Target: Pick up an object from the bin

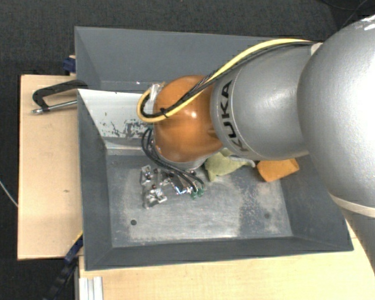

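My gripper (154, 187) hangs low over the left middle of the bin floor, under the arm's orange cover. Nothing shows beneath it but bare floor. A pale yellow-green soft thing (222, 165) lies just to its right, partly under the arm. Further right, an orange wedge-shaped thing (277, 169) pokes out from beneath the arm; most of it is hidden.
The arm covers the back right of the bin. A small dark speck (133, 222) sits on the floor at the front left. The bin's slanted walls close in on all sides.
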`<control>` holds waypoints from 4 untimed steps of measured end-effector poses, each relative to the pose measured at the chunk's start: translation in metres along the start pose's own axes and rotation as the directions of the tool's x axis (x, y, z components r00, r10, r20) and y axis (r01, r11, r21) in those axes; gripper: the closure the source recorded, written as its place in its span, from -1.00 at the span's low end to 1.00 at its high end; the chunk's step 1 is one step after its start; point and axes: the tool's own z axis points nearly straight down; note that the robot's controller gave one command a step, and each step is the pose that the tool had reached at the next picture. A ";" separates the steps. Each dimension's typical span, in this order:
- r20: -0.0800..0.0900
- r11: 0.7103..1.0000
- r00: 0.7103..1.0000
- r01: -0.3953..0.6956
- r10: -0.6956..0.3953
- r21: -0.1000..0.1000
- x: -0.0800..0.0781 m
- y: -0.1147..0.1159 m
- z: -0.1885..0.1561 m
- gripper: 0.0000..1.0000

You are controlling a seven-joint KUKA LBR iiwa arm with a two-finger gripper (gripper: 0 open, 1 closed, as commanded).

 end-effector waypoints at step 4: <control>0.006 1.000 1.000 0.004 -0.004 0.002 0.012 -0.194 0.042 -1.00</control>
